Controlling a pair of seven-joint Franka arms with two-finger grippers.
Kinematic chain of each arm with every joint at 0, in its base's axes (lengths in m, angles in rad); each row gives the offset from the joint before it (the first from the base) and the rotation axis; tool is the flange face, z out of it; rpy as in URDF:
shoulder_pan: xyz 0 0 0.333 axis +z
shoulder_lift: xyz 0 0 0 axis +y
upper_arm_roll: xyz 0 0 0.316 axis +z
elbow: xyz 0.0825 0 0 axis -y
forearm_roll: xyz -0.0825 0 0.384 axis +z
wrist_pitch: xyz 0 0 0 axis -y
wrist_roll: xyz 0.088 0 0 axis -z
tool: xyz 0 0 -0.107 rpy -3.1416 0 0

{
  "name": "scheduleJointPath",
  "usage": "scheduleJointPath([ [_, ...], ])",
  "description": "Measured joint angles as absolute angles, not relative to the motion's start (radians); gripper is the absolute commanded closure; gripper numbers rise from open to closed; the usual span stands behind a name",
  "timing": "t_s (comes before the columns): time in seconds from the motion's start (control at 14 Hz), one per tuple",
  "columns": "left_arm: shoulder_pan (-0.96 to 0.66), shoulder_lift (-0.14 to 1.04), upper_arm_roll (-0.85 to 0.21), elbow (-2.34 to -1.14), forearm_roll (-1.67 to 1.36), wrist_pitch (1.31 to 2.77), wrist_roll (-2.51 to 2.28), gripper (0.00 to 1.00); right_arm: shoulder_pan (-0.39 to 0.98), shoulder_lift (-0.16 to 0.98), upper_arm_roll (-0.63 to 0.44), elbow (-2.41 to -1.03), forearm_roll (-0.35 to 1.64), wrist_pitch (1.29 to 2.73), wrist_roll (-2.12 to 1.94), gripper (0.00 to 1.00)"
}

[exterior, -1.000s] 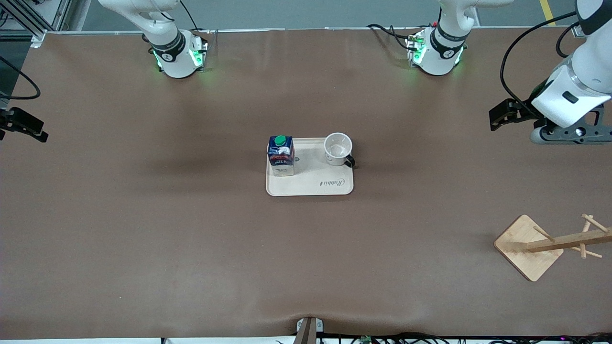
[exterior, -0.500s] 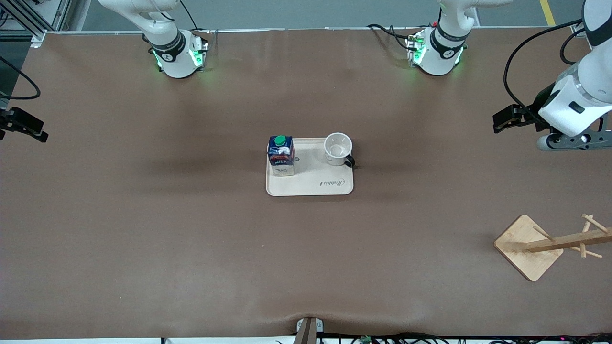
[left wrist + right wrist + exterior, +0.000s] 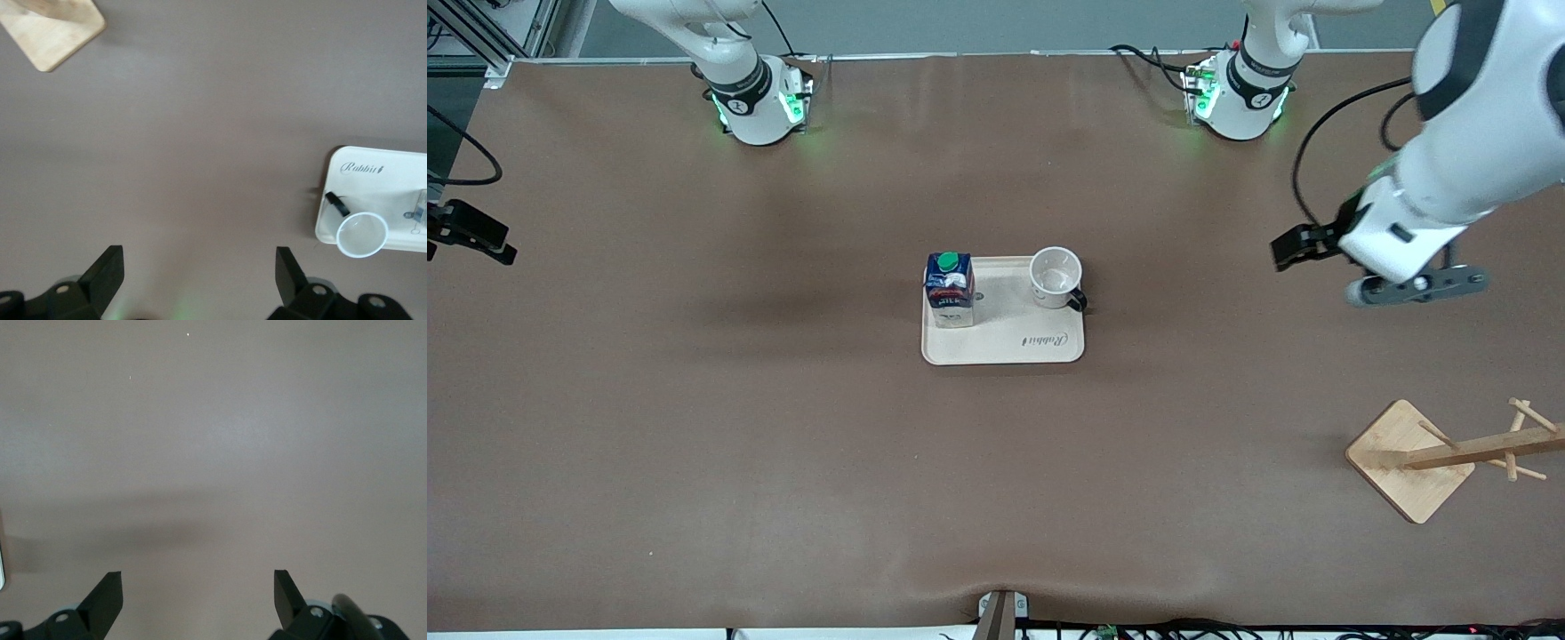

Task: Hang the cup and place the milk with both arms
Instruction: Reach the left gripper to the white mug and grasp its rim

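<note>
Left end effector (image 3: 1294,247) over bare tabletop (image 3: 694,427), released and empty, well apart from cup (image 3: 1056,276) — a misaligned approach could tip it. Right end effector (image 3: 198,593) released, waiting.

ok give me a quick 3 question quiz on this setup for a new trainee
1. True or false: the cup already hangs on the wooden rack.
2. Which stands nearer the right arm's end of the tray: A) the cup, B) the milk?
3. Fill in: the left gripper hovers with fingers ____ over bare table between the tray and the rack.

Key
1. False: the cup stands upright on the tray, beside the milk; the rack's pegs are bare.
2. B, the milk.
3. Open. It holds nothing. The right gripper is open too, over bare table at the right arm's end.
</note>
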State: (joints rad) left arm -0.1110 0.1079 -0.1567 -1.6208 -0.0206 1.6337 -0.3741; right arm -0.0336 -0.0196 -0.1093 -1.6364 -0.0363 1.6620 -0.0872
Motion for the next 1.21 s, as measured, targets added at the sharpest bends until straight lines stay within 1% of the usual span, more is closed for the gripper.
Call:
scheduleJointPath([
  [0.5, -0.136, 0.128, -0.314, -1.837, -0.021, 1.945, -0.660, 0.00, -0.034, -0.020, -0.109, -1.636, -0.036, 1.662, -0.087, 0.00],
  [0.71, -0.144, 0.158, -0.387, -1.898, -0.021, 2.019, -0.798, 0.00, -0.034, -0.020, -0.109, -1.636, -0.036, 1.662, -0.087, 0.00],
  [1.0, -0.219, 0.228, -0.403, -1.940, -0.020, 2.109, -0.968, 0.00, -0.034, -0.019, -0.110, -1.636, -0.036, 1.662, -0.087, 0.00],
  [1.14, -0.252, 0.255, -0.403, -1.982, -0.018, 2.162, -1.024, 0.00, -0.034, -0.019, -0.108, -1.636, -0.036, 1.662, -0.087, 0.00],
  [1.21, -0.265, 0.261, -0.403, -2.007, -0.018, 2.186, -1.045, 0.02, -0.034, -0.019, -0.108, -1.636, -0.036, 1.662, -0.087, 0.00],
])
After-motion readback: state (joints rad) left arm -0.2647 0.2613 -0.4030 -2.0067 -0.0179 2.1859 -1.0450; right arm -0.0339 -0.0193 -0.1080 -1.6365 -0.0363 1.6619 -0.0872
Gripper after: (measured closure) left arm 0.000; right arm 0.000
